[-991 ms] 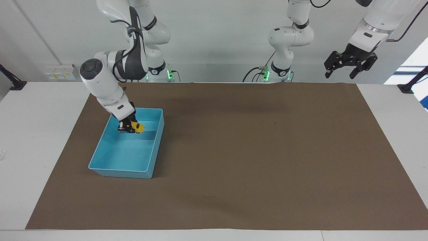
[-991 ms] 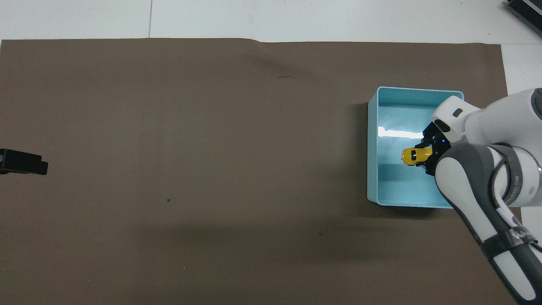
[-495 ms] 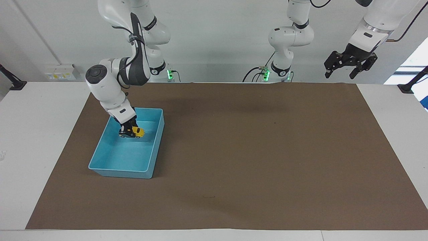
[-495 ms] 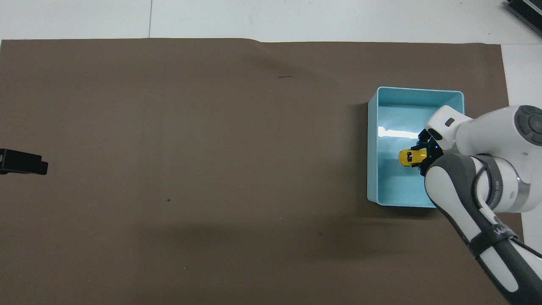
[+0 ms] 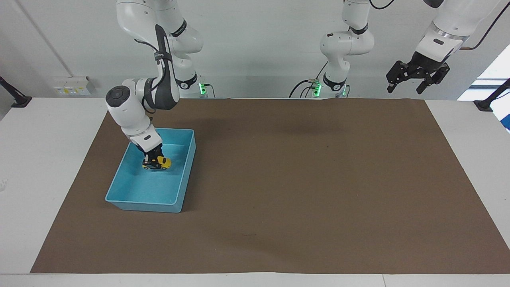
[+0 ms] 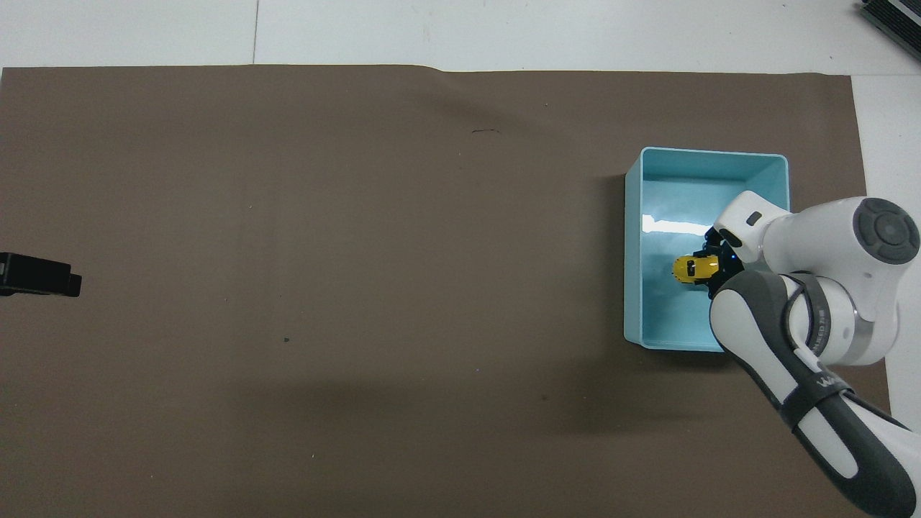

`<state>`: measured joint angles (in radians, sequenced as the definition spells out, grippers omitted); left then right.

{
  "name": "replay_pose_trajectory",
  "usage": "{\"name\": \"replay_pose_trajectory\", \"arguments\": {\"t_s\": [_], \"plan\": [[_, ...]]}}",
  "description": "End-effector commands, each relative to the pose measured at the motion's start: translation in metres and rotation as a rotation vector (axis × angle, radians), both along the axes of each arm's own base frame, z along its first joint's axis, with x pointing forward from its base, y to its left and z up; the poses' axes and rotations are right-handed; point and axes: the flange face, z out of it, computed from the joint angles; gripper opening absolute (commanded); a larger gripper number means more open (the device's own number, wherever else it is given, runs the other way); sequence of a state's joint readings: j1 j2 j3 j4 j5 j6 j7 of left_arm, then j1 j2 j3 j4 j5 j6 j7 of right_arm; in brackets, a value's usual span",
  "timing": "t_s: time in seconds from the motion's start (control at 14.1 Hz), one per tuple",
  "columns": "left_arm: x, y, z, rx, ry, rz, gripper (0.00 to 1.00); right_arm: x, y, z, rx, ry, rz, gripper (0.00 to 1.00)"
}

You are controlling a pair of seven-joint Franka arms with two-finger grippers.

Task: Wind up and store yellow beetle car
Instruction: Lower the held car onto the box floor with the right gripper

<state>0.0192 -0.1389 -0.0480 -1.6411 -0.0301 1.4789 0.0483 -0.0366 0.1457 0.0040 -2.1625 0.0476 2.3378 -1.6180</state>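
Pinched on the tiny bright yellow beetle-shaped toy car (image 5: 160,162), the right gripper (image 5: 154,158) reaches steeply down inside the light blue rectangular plastic bin (image 5: 181,187). Its black fingers clamp the car's end that points toward the right arm's end of the table; the rest of the rounded body sticks out past the fingertips toward the middle of the table. Dark windows show on the car's roof in the overhead view, where the car (image 6: 693,268) sticks out from the gripper (image 6: 714,267), partly tucked under the white wrist.

Car is low in the bin, at or just above the floor; whether the wheels touch the bottom cannot be told. It lies around the middle of the bin's length, a little toward the end nearer the robots, and well away from the wall on the table-centre side.

Right arm comes down from its base, elbow bent, wrist tilted over the bin's rim on the right arm's side.

Bin stands on the brown paper mat (image 5: 303,179) covering the white table (image 5: 40,159), toward the right arm's end.

Left gripper (image 5: 416,81) waits in the air with fingers spread wide, holding nothing, above the mat at the left arm's end, about midway front to back. Only its black tip (image 6: 39,274) shows in the overhead view.
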Motion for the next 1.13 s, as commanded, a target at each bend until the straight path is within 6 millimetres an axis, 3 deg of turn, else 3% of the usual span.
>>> {"name": "replay_pose_trajectory", "arguments": {"t_s": [0.0,0.07,0.78,0.92,0.99,1.06], "plan": [[0.002,0.002,0.001,-0.006,-0.001,0.011,1.00,0.000,-0.002,-0.004,-0.010,-0.014,0.028,0.00],[0.002,0.002,0.001,-0.006,-0.001,0.011,1.00,0.000,-0.004,-0.012,-0.009,-0.003,0.028,0.00],[0.002,0.002,0.001,-0.006,-0.001,0.011,1.00,0.004,0.002,-0.019,-0.010,-0.023,0.034,0.01],[0.002,0.002,0.001,-0.006,-0.001,0.011,1.00,0.004,0.001,-0.019,-0.011,-0.023,0.031,0.27],[0.002,0.002,0.001,-0.006,-0.001,0.011,1.00,0.004,0.001,-0.019,-0.009,-0.021,0.024,0.57],[0.002,0.002,0.001,-0.006,-0.001,0.011,1.00,0.004,0.003,-0.019,-0.009,-0.020,0.024,0.69]]}}
